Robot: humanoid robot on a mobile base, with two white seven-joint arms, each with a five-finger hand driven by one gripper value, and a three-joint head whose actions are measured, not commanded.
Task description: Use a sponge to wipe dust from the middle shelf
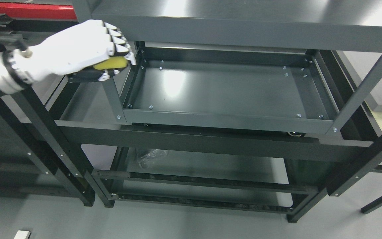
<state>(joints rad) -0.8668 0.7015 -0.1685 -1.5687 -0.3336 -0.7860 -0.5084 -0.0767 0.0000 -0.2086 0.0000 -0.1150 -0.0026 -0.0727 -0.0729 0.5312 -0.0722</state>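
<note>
Starting at the left, your left hand (88, 49) comes in from the picture's left edge with its fingers curled down over a yellow sponge (110, 63), which shows as a yellow strip under the knuckles with a dark layer beneath it. The grip looks closed and firm, thumb tucked under. The hand sits outside the rack, just beside the front-left upright post (113, 96) and close under the lip of the top shelf (244, 33). Whether the knuckles touch that lip, you cannot tell from this angle.

Moving right, the middle shelf (224, 89) lies open to view: a dark metal tray with raised edges and small screws along its rim, a bright glare patch on its left half. The sponge is not on it; it hangs off the shelf's left end, apart from the tray surface. No dust, streaks or wiped tracks can be made out on the metal, so the pictures give you no sign of cleaning done. My reading is that the sponge is in hand and the wiping itself is all left to do: bring the sponge past the post, set it down on the tray, and sweep across.

Below, a crumpled clear plastic bag (151, 157) lies on the lower shelf (211, 169).

Your right hand does not show. No brand, label or readable writing appears anywhere on the rack, the sponge or the hand.
</note>
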